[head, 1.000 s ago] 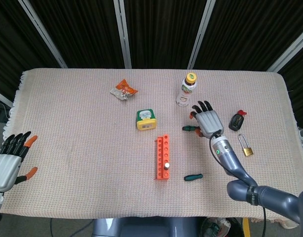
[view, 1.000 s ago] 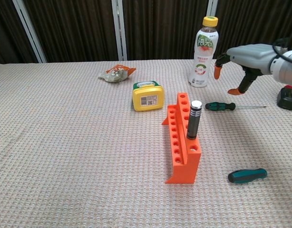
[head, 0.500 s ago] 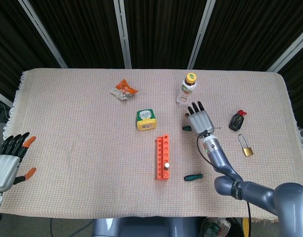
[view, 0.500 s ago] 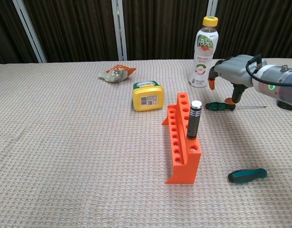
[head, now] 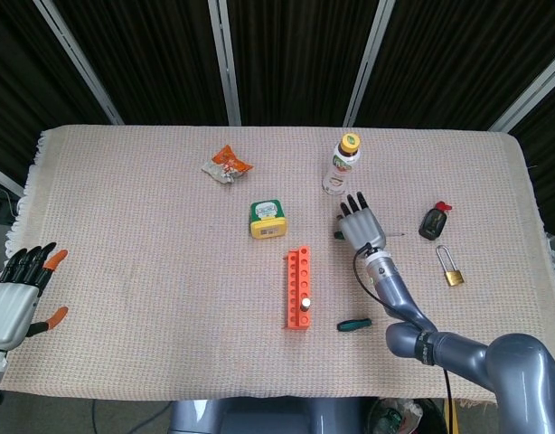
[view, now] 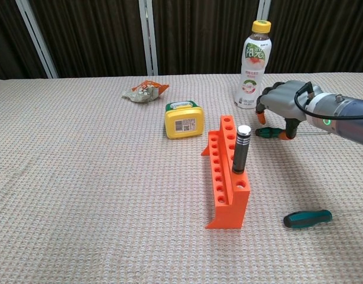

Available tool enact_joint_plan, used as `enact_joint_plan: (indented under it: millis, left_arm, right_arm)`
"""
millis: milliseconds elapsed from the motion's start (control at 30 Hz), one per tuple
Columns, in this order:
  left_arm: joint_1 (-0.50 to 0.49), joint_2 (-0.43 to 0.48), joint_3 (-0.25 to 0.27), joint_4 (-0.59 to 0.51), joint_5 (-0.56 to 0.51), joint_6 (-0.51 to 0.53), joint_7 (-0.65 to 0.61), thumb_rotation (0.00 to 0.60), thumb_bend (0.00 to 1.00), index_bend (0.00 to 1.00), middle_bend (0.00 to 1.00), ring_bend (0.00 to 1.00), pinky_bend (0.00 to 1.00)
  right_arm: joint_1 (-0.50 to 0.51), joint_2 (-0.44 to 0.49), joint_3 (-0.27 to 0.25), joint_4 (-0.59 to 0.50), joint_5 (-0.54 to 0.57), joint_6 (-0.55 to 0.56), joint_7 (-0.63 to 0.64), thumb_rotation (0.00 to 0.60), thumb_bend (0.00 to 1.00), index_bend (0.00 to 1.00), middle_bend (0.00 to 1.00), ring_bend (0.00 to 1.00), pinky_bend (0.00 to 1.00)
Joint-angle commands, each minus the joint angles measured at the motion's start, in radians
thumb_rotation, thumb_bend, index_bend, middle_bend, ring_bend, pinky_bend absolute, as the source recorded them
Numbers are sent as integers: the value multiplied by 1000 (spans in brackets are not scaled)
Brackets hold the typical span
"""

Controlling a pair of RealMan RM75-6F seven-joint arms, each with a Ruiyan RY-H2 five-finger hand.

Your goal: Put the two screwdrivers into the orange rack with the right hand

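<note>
On the table lie two green-handled screwdrivers: one far (view: pixel 269 132), beside the bottle, one near (view: pixel 307 218). There is one orange rack (view: pixel 227 177), with one black tool (view: pixel 240 149) standing in it. Also here: one drink bottle (view: pixel 253 57), one yellow tub with a green lid, one crumpled snack packet (view: pixel 145 91), one brass padlock (head: pixel 451 268), one black key fob (head: pixel 433 220).

The right hand (view: pixel 283 105) is grey with orange fingertips (view: pixel 262 119). Between those fingertips lies a green-handled screwdriver (view: pixel 269 132). The rack (view: pixel 226 177) is orange and holds a black, white-capped tool (view: pixel 241 149). A teal-and-black screwdriver (view: pixel 307 218) rests on beige woven cloth (view: pixel 99 195).
</note>
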Motion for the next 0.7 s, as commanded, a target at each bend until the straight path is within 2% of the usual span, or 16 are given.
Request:
enact_joint_plan:
  millis: [33,267,700]
  left_arm:
    - [0,-2,-1,5,-4,-1,-4,600,238,87,0,0,0]
    - [0,-6,0,13,-7,-6,-10,600,239,87,0,0,0]
    - [-6,-11,-2,18,-8,-14,-12,600,239,88,0,0,0]
  right_arm:
    - [6,-17,-3,20,14,-11,-24,600,278,358,125,0,0]
    - [5,-29,-13,45,25,-18,-58,600,277,386,125,0,0]
    - [-8,-9,-16,-11,29,0,-86,600,277,429,125,0,0]
